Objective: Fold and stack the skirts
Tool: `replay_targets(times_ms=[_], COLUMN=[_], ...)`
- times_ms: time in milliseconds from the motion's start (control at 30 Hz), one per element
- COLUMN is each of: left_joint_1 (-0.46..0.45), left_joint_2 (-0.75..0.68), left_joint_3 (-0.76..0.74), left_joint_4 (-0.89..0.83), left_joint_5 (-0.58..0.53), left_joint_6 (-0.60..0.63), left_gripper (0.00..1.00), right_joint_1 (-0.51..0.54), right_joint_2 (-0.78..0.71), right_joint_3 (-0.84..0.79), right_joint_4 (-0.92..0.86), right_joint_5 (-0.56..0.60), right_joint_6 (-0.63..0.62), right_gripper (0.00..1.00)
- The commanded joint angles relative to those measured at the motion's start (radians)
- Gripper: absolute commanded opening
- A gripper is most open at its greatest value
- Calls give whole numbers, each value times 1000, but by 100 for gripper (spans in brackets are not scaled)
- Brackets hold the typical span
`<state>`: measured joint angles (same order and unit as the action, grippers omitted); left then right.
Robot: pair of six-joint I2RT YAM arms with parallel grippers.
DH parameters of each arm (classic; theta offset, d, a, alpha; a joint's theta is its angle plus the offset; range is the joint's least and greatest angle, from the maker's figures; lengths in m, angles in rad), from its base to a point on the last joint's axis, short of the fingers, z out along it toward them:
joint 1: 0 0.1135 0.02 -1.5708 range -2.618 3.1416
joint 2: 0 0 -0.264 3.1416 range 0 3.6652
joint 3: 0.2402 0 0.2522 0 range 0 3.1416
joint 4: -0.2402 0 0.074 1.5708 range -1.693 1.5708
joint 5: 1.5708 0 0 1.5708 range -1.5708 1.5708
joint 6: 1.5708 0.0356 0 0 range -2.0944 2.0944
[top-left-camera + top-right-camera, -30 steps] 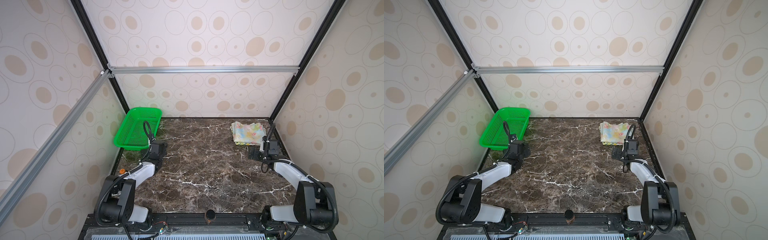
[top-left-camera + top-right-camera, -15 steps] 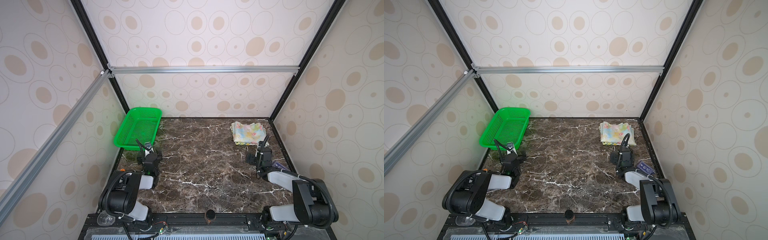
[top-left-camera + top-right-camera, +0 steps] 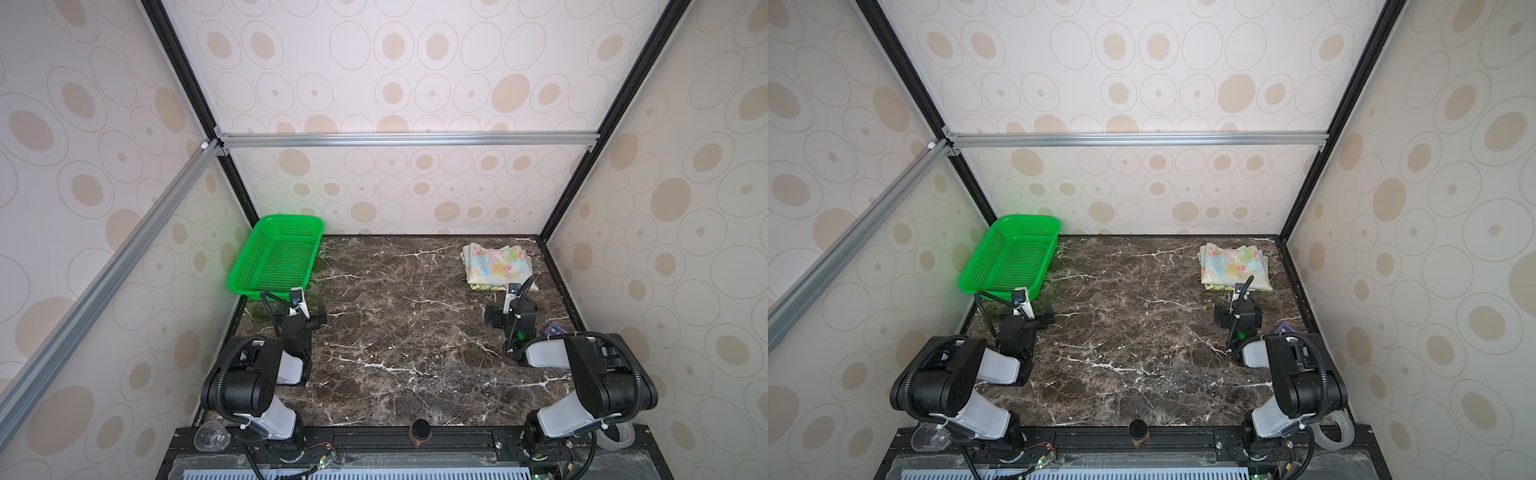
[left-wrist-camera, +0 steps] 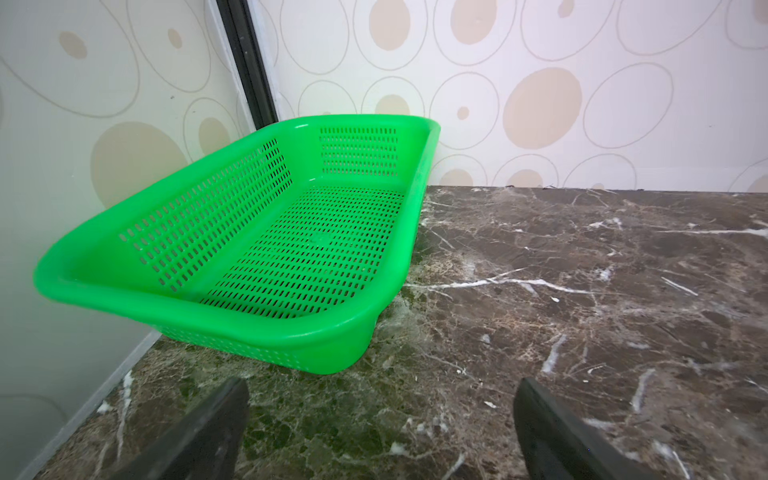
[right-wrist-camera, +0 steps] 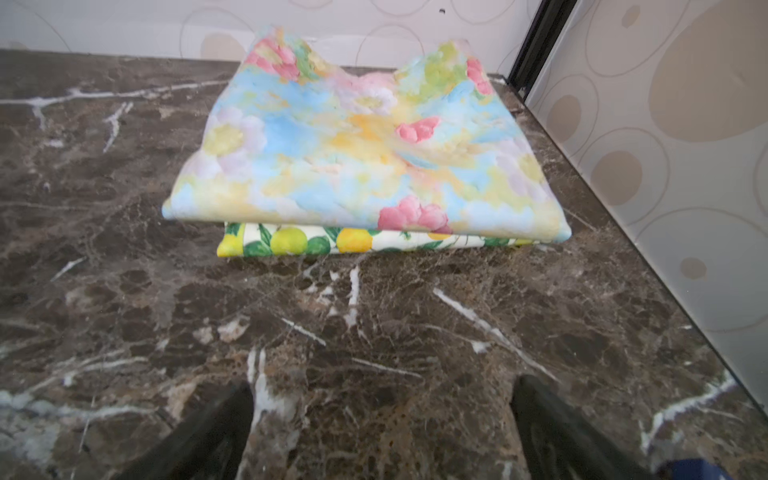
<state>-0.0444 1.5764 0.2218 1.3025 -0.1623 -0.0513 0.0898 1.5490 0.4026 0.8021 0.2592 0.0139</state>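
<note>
Right wrist view: two thin cloth skirts (image 5: 374, 187) lie folded, one on the other, on the dark brown, white-veined marble table (image 5: 124, 291), just ahead of the right hand (image 5: 382, 390). On top is the pastel blue-and-yellow skirt with pink flowers (image 5: 365, 141), a soft, slightly puffy rectangle whose far edge rises in two peaks. Under it lies the cream skirt printed with yellow lemons and green leaves (image 5: 353, 242); only its near folded edge shows, as a narrow strip. The right hand is spread wide with nothing between its two dark fingers, and it is clear of the skirts. In both top views the skirts sit beyond this hand, by the far right corner of the table.

Left wrist view: the left hand (image 4: 382, 388) is likewise spread wide and grips nothing. One green plastic mesh basket (image 4: 208, 307), rectangular with rounded corners and slotted walls, sits tilted just ahead of it, with one long side against the side wall.
</note>
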Motion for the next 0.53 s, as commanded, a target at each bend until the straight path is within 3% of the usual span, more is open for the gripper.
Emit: replay_targets(times_ms=[0, 100, 500], left_joint_1=[3, 3, 4], left_joint_2=[0, 5, 2], left_joint_3=[-32, 8, 2], left_joint_4=[118, 45, 53], left_joint_5=[8, 21, 33], left_joint_6=[31, 38, 41], left_gripper=[99, 99, 99], right_joint_1=[-1, -2, -2], right_joint_2=[-14, -4, -10], right_joint_3=[9, 4, 6], right_joint_4=[9, 35, 24], right_joint_5=[-12, -8, -10], right_joint_6=[-6, -12, -11], right_gripper=[100, 100, 100])
